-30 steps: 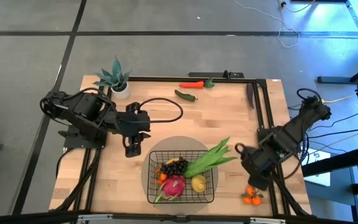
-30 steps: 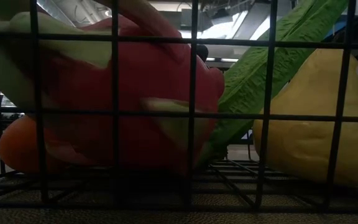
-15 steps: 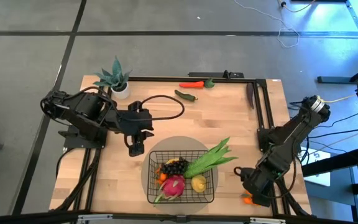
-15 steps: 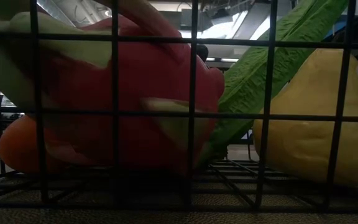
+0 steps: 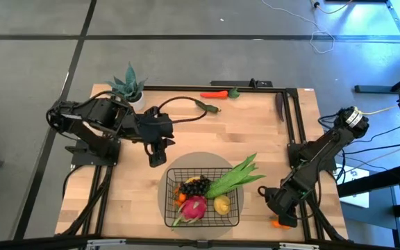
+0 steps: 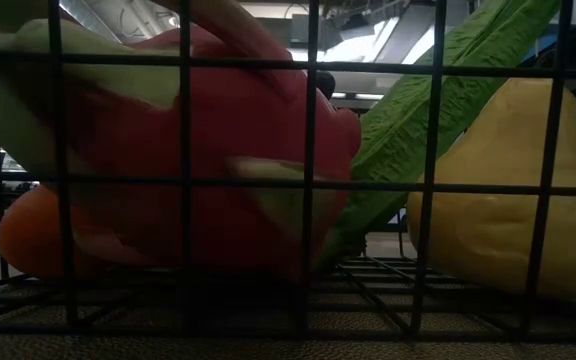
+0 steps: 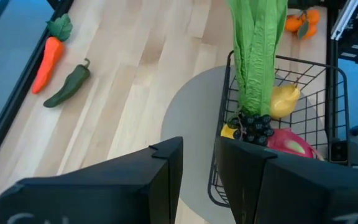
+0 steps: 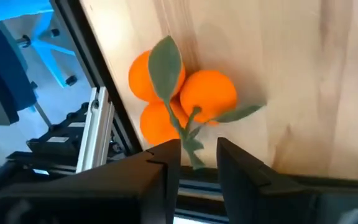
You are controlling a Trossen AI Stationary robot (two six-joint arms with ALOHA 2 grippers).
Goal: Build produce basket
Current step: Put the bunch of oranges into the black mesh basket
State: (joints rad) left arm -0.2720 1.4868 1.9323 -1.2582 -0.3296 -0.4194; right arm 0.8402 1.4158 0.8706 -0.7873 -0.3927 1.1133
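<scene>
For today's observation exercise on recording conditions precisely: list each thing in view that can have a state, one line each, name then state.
basket: upright on the table, partly filled.
dragon fruit: in the basket.
mango: in the basket.
grapes: in the basket.
leafy stalks: in the basket, tips over its rim.
oranges: on the table, outside the basket.
green pepper: on the table.
carrot: on the table.
left gripper: open, empty.
right gripper: open, over the oranges.

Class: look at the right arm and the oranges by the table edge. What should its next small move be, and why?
Probably lower the right end effector onto the oranges and close. Its fingers stand slightly apart just short of the cluster's stem, and the oranges lie on the table outside the basket.
</scene>
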